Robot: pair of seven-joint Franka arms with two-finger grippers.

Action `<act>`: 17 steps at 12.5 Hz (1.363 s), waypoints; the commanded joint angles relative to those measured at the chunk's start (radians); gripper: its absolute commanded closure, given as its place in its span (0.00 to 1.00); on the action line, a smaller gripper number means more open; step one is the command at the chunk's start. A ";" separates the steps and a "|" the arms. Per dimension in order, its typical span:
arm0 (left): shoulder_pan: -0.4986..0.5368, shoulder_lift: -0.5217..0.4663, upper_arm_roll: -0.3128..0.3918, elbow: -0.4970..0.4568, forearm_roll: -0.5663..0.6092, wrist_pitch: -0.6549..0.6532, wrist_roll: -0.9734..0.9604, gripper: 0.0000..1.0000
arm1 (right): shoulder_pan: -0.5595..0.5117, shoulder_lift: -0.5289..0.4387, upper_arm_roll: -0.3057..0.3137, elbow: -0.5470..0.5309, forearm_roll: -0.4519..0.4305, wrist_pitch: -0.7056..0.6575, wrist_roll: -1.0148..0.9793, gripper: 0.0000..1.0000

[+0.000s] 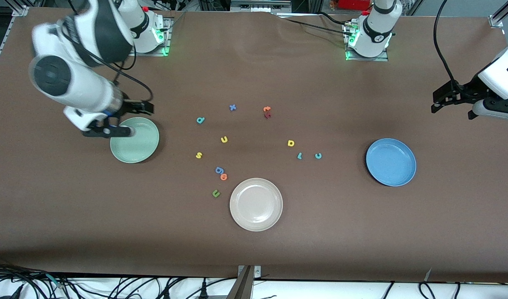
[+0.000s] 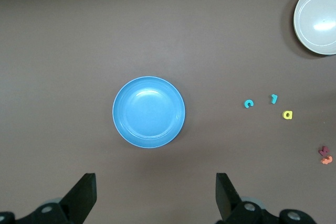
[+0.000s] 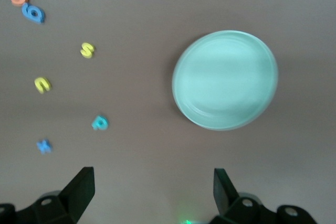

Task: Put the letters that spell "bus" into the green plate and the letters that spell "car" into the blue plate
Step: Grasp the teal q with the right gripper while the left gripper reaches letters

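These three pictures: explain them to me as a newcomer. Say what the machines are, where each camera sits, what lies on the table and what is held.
Two white robot arms stand at a brown table. The wide picture looks down from a high camera facing them; the other two come from cameras on each arm's wrist.

The right gripper hangs open over the edge of the green plate. The left gripper is open too, above the table at its own arm's end, looking down on the blue plate. Neither holds anything.

Small foam letters lie scattered between the plates: a teal b, yellow u and yellow s; a yellow a, teal r and teal c. A beige plate lies nearest the front camera. All three plates are empty.
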 commanded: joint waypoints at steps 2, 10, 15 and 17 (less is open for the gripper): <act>-0.005 0.004 -0.003 0.018 0.031 -0.010 -0.010 0.00 | 0.120 0.009 0.004 -0.216 -0.007 0.305 0.283 0.00; -0.039 0.122 0.000 0.000 0.028 0.047 -0.002 0.00 | 0.237 0.106 0.004 -0.410 -0.010 0.643 0.581 0.03; -0.111 0.261 0.000 -0.005 0.025 0.090 -0.010 0.00 | 0.304 0.202 0.001 -0.411 -0.019 0.720 0.695 0.23; -0.157 0.318 0.000 -0.003 0.024 0.093 -0.010 0.00 | 0.308 0.215 -0.001 -0.413 -0.019 0.738 0.698 0.33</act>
